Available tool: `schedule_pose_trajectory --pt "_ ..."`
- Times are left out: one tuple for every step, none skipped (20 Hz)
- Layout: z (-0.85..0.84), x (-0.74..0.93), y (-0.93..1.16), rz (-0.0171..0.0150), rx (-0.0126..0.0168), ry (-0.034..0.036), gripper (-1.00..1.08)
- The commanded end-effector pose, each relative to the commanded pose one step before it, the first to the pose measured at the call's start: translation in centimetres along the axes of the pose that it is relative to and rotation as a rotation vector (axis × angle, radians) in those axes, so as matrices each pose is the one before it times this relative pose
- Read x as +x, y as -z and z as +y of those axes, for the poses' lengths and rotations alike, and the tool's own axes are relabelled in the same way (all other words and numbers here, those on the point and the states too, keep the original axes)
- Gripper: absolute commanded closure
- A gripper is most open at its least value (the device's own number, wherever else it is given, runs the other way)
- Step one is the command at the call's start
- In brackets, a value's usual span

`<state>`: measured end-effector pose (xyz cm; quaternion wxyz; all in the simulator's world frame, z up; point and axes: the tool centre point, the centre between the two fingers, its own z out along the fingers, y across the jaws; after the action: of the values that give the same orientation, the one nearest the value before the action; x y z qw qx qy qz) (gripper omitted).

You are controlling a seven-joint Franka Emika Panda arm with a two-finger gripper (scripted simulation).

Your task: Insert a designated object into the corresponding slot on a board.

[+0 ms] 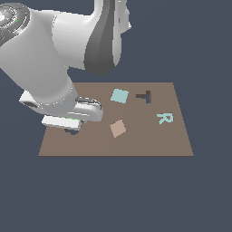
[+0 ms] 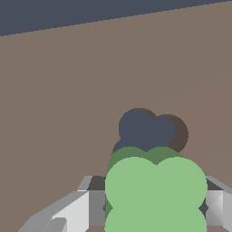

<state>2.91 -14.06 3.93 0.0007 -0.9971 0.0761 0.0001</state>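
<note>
A flat slate-blue background surrounds a brown board (image 1: 136, 145) lying in the middle of the exterior view. On it sit a light teal square (image 1: 119, 95) and a dark T-shaped cut-out (image 1: 144, 96) toward the upper middle, a teal letter R (image 1: 165, 118) at the right, and a tan square (image 1: 118, 128) near the centre. The white arm (image 1: 45, 68) fills the upper left of that frame and reaches down to the board's left part.

In the wrist view the gripper (image 2: 155, 199) sits at the bottom of the frame, its fingers (image 2: 214, 206) wide apart on either side of the green block (image 2: 155, 190), which it holds. The block hangs just beside and partly over the dark clover-shaped slot (image 2: 147, 131) in the frame's middle; whether it touches the board I cannot tell.

The block looks rigid and light, so it should not deform under the squeeze. Its lobed outline suggests the steadiest hold is across two opposite sides, as now. Smooth faces could let it twist, and the lobes probably need to line up with the slot before it will drop in.
</note>
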Motion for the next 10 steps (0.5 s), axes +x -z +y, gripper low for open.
schedule_pose_trajectory --pt "0.053 0.672 0.060 0.00030 -0.00005 -0.06362 1.08" --pt "0.014 0.225 0.011 -0.00003 0.00001 -0.02117 1.08" --pt "0.015 0.210 0.010 -0.00004 0.00001 -0.01976 1.08" --pt "0.016 0.196 0.009 -0.00004 0.00001 -0.01841 1.08" --pt "0.016 0.181 0.008 -0.00004 0.00001 -0.01701 1.08" --pt "0.015 0.166 0.007 -0.00004 0.00000 -0.01556 1.08" --pt "0.014 0.150 0.006 -0.00004 0.00000 -0.01408 1.08" --pt "0.016 0.135 0.006 -0.00004 0.00000 -0.01262 1.08" --pt "0.015 0.119 0.005 -0.00004 0.00000 -0.01111 1.08" --pt "0.015 0.103 0.004 -0.00004 0.00000 -0.00962 1.08"
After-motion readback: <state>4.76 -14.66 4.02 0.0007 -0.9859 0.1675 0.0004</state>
